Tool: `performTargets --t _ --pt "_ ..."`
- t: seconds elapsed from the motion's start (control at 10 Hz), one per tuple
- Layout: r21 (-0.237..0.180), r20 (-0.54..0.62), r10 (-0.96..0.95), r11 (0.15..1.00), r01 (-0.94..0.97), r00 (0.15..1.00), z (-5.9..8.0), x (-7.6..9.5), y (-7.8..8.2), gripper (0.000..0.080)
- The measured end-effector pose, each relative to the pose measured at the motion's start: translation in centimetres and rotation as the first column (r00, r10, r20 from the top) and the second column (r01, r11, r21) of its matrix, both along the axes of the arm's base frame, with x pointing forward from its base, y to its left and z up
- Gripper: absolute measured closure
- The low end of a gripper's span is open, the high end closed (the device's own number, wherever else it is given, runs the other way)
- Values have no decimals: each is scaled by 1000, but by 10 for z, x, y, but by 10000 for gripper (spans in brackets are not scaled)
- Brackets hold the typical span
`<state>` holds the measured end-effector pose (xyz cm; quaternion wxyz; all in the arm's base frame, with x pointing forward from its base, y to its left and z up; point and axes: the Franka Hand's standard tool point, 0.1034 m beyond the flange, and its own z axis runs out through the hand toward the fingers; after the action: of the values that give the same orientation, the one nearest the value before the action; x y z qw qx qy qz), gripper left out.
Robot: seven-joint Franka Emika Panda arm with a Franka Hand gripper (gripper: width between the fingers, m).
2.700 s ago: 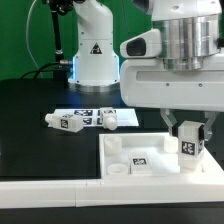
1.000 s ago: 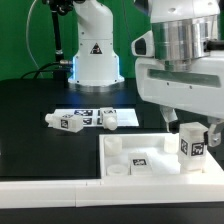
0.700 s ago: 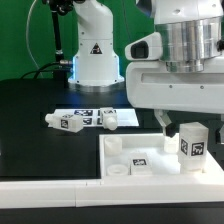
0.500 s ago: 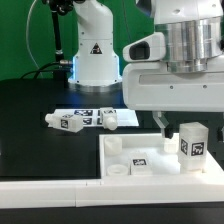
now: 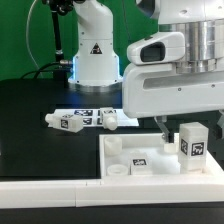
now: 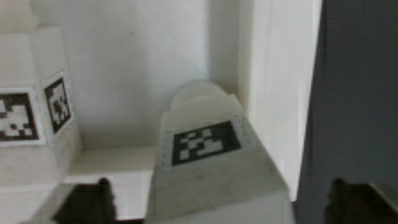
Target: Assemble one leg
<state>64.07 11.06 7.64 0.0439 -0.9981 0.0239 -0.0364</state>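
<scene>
The leg (image 5: 192,143) is a white block with a black-and-white tag. It stands upright at the exterior view's right end of the wide white tray-like piece (image 5: 150,148). My gripper (image 5: 189,123) hangs just above it. The jaws are spread wider than the leg and do not touch it. In the wrist view the leg (image 6: 210,150) runs down between my two dark fingertips (image 6: 89,203), with a gap on each side of it. My gripper (image 6: 217,205) is open and empty.
Two rounded white tagged pieces (image 5: 68,121) (image 5: 110,119) lie on the black table by the marker board (image 5: 88,111). The robot's white base (image 5: 95,50) stands behind. Another tagged white part (image 6: 27,110) shows at the wrist view's edge.
My gripper held the leg on the tray, then opened and sank a little. The leg stays upright where it was set.
</scene>
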Motion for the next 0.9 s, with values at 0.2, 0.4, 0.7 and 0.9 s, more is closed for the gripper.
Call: performTargets --t 0.2,0.4,0.7,0.9 --pt "14 -11 -105 994 105 994 0 0 1 364" --pt "22 -27 -254 967 255 967 0 0 -1 512" --pt "16 -97 -648 758 653 755 -1 -4 1 512" --pt "1 -149 -882 453 892 448 0 -4 6 512"
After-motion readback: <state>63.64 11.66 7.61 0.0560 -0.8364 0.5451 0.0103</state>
